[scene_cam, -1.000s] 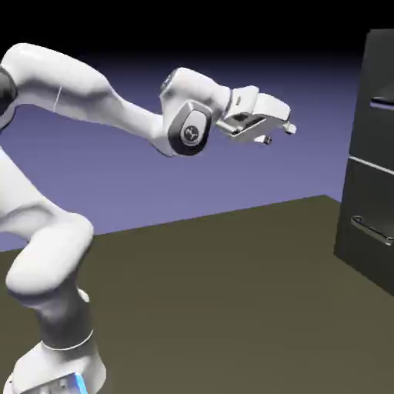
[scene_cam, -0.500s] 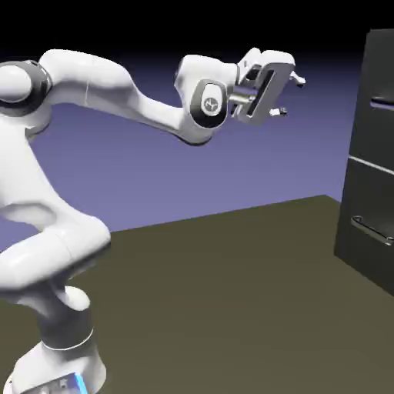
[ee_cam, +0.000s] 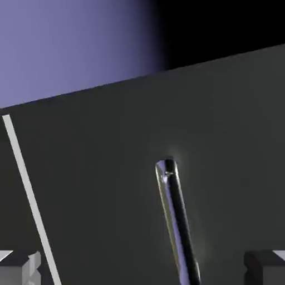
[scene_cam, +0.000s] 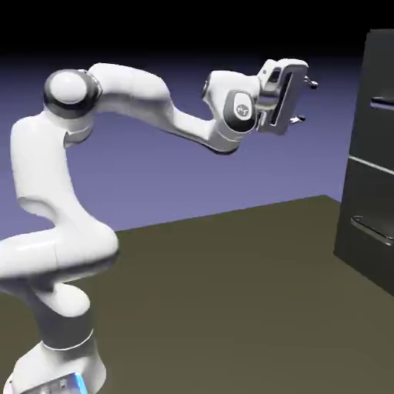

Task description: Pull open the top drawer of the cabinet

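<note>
The dark charcoal cabinet (scene_cam: pixel 375 161) stands at the exterior view's right edge. Its top drawer (scene_cam: pixel 382 81) carries a thin light-grey bar handle (scene_cam: pixel 382 102). My gripper (scene_cam: pixel 306 101) hovers left of that drawer at about handle height, clearly apart from it, one finger above the other. It is open and holds nothing. In the hand view the top drawer front (ee_cam: pixel 222 122) fills most of the picture and its handle (ee_cam: pixel 177 220) runs steeply between my two fingertips (ee_cam: pixel 23 267), still at a distance. My gripper (ee_cam: pixel 142 271) shows only at the bottom edge.
A lower drawer with a dark bar handle (scene_cam: pixel 372 229) sits beneath the top one. The olive table (scene_cam: pixel 231 308) stretches between the robot's base and the cabinet. A pale stripe (ee_cam: pixel 29 195) crosses the hand view's left side.
The arm has stretched up and to the right toward the cabinet. The hand has rolled so its fingers stand one above the other. The jaws stayed open.
</note>
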`<state>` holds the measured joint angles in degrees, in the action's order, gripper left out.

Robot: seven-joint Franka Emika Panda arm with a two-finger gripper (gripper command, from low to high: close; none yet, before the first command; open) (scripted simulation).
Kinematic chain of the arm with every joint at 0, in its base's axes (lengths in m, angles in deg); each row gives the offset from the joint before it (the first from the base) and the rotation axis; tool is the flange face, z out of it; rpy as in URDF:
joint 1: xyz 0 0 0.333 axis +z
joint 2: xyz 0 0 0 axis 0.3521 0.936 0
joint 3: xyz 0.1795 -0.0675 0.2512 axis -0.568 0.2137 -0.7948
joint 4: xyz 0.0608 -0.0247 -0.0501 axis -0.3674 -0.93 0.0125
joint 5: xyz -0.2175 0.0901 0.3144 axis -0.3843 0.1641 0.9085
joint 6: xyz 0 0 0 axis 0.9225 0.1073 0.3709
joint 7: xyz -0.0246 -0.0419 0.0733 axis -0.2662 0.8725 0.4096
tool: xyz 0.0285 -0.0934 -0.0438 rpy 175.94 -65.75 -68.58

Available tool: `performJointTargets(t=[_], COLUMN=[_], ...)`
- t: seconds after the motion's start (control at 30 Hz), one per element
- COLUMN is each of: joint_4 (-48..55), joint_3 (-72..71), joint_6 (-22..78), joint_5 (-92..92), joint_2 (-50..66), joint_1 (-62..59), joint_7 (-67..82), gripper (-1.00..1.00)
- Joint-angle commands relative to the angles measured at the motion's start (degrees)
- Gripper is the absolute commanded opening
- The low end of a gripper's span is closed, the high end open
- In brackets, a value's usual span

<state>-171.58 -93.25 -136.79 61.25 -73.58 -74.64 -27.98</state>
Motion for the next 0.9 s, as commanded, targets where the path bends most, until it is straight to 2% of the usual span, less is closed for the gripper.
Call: performJointTargets(t=[0.0, 0.87], joint_4=[1.1, 30.1], joint_3=[-2.0, -53.8], joint_6=[-0.3, -8.6], joint_5=[-0.1, -1.8], joint_2=[-0.1, -2.1], joint_1=[-2.1, -56.1], joint_7=[0.9, 23.5], gripper=[0.00, 0.00])
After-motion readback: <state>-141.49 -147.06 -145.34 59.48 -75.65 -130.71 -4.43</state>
